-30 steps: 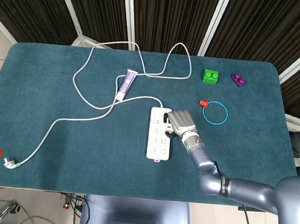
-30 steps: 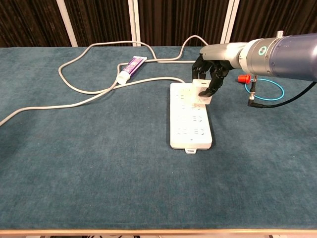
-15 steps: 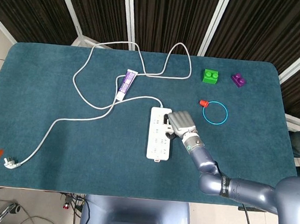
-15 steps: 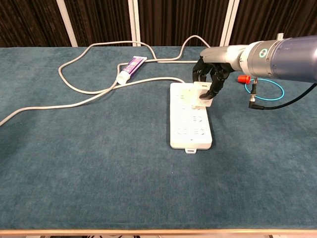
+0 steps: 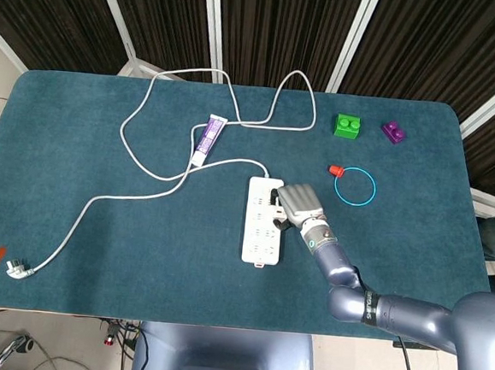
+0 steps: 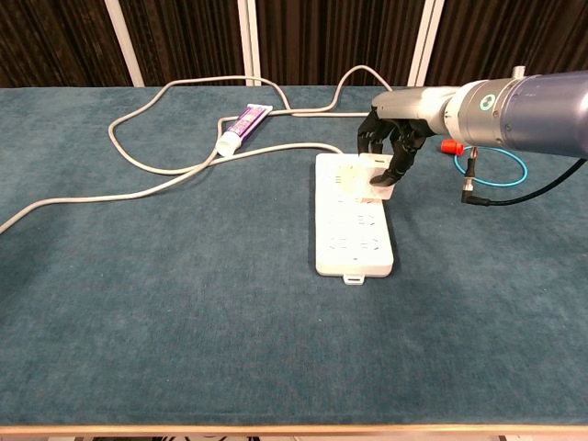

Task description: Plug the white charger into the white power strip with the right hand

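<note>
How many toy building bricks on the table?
2, both at the far right of the table: a green plastic brick and a smaller purple plastic brick just right of it. None seem hidden.

Teal table (image 5: pixel 96 250); power strip (image 5: pixel 259 233); tube (image 5: pixel 208 138); green block (image 5: pixel 348 126); blue ring (image 5: pixel 355 187)

Purple tube (image 5: pixel 208 136) among cable loops — green block (image 5: pixel 348 126), purple block (image 5: pixel 394 132), blue ring (image 5: pixel 355 187) lie right.
</note>
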### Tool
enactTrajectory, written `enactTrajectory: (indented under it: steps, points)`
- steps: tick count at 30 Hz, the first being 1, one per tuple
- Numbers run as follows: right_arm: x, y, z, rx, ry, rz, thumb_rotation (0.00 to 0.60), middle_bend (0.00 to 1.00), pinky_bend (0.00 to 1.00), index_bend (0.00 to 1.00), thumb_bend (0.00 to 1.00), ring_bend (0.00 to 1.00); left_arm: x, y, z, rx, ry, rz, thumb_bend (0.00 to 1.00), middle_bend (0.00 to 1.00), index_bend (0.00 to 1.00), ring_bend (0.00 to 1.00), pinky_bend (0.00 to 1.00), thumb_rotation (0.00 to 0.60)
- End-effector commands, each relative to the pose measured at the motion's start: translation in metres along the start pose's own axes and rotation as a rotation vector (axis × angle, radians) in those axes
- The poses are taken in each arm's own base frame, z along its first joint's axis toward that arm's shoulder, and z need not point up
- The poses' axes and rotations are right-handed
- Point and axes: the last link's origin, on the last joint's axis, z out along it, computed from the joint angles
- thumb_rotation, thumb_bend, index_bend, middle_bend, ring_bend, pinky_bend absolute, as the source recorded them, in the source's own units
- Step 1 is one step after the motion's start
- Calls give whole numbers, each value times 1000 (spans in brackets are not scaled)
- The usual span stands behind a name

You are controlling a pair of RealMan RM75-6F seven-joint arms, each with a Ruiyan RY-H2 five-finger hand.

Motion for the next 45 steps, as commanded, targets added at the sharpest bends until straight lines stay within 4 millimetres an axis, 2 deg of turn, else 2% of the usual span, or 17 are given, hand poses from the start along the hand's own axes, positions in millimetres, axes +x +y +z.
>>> enactTrajectory:
  steps: [1,30,45]
  points:
    - [-1,0,0,1,-2,-1,600,612,448,759,497,625,0,0,0,1,0,-1,132,81,261,30,93,600]
    - [-1,3,2,4,-1,-11,600,612,448,768,497,625,0,0,0,1,1,1,132,82,265,30,93,600]
    - [-4,-5,3,40,15,-70,600,640,447,815,501,628,-1,1,0,-1,-1,5,132,83,268,30,93,600]
